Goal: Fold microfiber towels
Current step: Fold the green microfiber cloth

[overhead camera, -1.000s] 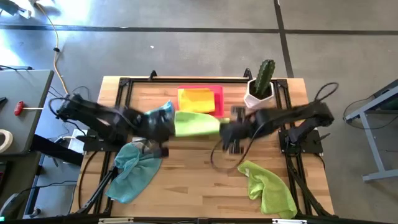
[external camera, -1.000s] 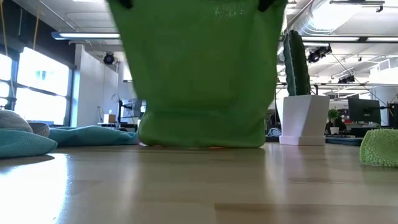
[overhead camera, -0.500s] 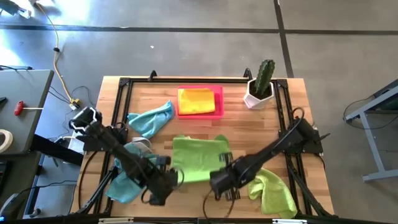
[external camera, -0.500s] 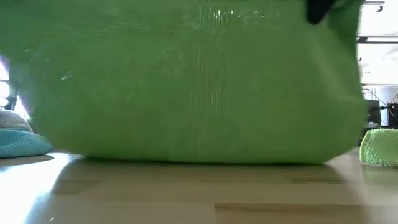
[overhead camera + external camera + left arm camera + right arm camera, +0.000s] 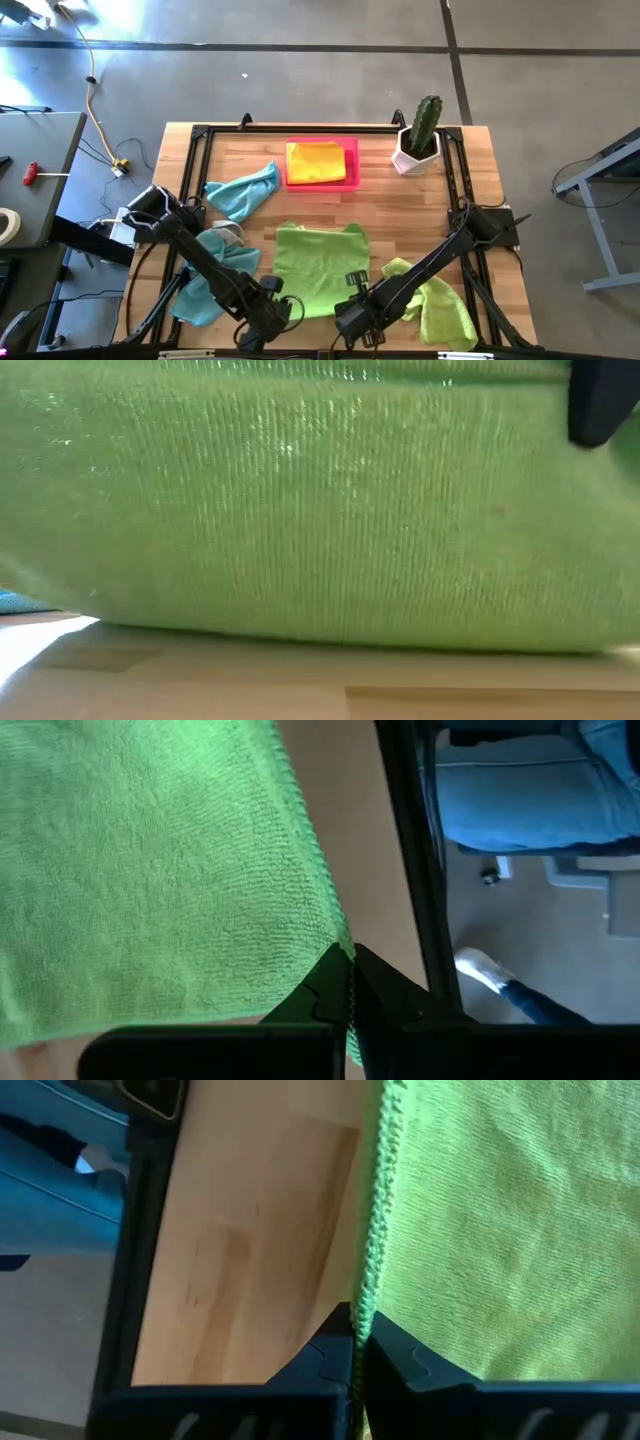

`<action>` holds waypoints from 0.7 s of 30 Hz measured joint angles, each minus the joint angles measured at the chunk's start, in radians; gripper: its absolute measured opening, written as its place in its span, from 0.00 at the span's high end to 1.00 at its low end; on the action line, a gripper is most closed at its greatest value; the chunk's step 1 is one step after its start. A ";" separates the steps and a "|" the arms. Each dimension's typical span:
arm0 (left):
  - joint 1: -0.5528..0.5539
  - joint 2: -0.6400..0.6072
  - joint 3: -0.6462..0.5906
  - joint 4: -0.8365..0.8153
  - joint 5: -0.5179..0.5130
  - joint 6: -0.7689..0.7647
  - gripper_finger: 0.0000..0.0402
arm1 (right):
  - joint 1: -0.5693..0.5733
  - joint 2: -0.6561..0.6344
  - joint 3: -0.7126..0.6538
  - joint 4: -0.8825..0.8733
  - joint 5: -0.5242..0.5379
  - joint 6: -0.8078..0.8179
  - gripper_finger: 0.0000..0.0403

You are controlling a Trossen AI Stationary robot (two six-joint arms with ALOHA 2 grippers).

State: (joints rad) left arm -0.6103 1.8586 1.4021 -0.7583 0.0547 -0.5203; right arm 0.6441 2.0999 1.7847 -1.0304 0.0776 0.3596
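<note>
Both arms stretched low & diagonal toward the near edge of the bench (image 5: 400, 215), converging near its middle.

L arm: base at left side, links run down-right. Left gripper (image 5: 268, 312) sits at near edge, left of centre; jaws closed tight, pinching a corner of the lime green towel (image 5: 312, 265).

R arm: base at right side, links run down-left. Right gripper (image 5: 350, 315) close beside the left one, not touching; jaws likewise closed, nipping the towel's other near corner along its hem.

Low view: one dark finger tip at upper right.
</note>
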 joint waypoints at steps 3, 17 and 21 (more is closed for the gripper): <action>0.011 0.003 -0.001 -0.001 0.024 0.001 1.00 | 0.003 0.001 0.000 0.010 0.017 -0.011 1.00; 0.055 -0.001 0.000 0.122 0.187 0.084 1.00 | -0.017 -0.231 -0.450 0.489 -0.024 0.052 1.00; 0.120 -0.043 0.000 0.043 0.185 0.083 1.00 | -0.056 -0.333 -0.422 0.339 0.012 -0.032 1.00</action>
State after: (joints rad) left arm -0.4907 1.8157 1.4021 -0.7153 0.2398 -0.4376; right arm 0.5879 1.7671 1.3625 -0.6919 0.0896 0.3274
